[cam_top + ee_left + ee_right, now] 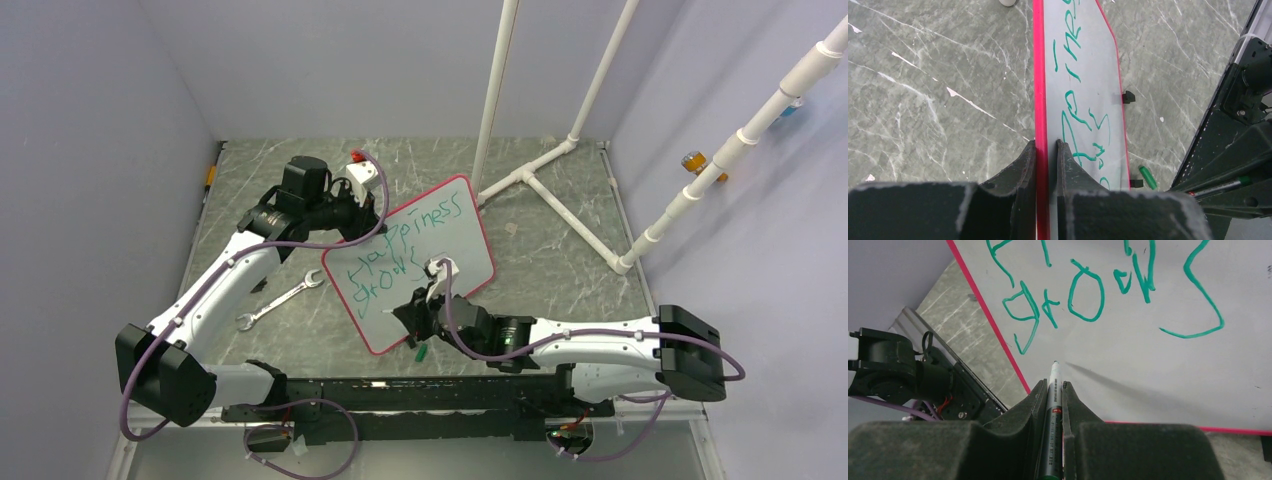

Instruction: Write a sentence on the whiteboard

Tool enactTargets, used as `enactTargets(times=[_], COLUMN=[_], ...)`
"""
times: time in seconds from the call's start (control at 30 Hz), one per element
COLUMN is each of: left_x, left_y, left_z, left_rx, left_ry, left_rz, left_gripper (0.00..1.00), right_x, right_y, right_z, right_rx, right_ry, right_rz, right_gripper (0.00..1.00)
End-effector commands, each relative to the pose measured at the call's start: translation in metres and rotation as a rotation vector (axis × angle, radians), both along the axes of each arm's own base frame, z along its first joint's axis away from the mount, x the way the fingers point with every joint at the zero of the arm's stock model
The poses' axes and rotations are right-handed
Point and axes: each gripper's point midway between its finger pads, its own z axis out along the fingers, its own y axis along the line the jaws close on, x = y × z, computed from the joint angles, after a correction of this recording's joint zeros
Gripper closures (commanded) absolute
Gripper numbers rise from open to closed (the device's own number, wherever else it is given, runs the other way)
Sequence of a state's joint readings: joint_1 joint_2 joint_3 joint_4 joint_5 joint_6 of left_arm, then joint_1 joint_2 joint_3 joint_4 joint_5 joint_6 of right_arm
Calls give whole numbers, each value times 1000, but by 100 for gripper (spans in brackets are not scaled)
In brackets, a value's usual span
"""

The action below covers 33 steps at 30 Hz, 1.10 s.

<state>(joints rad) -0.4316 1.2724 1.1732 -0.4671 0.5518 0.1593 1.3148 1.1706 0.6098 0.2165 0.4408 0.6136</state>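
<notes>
The whiteboard [462, 250] with its red-pink frame stands tilted on the table's middle. Green words [415, 238] on it, in two slanted lines, read roughly "happiness grows". My left gripper [374, 214] is shut on the board's upper left edge; in the left wrist view [1046, 146] the jaws pinch the red frame [1038, 75]. My right gripper [420, 318] is shut on a grey marker [1053, 402]. The marker's tip [1055, 363] is at the bare board [1148, 370] below "grows" [1083, 290]. I cannot tell whether it touches.
A green marker cap [421, 352] lies by the board's near corner and also shows in the left wrist view [1148, 177]. A wrench [280, 302] lies left of the board. A white PVC pipe frame [560, 190] stands at the back right. Walls close three sides.
</notes>
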Motion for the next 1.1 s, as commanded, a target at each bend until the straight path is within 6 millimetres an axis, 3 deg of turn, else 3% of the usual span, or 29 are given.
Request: enactTargets(times=[0.0,0.2,1.07], left_x=[17,17,17], left_y=[7,8,7], left_z=[20,19,18], left_rx=[27,33,32], left_ry=[-135,-137,-129], left_rz=[39,46,39], left_gripper=[100,100,100], right_x=[9,11,1], right_y=[13,13,-15], right_z=[21,14,-63], right_rx=[63,57,-75], right_ry=[-60,-55,86], right_rz=[-34,-56,-128], right_gripper=[100,100,100])
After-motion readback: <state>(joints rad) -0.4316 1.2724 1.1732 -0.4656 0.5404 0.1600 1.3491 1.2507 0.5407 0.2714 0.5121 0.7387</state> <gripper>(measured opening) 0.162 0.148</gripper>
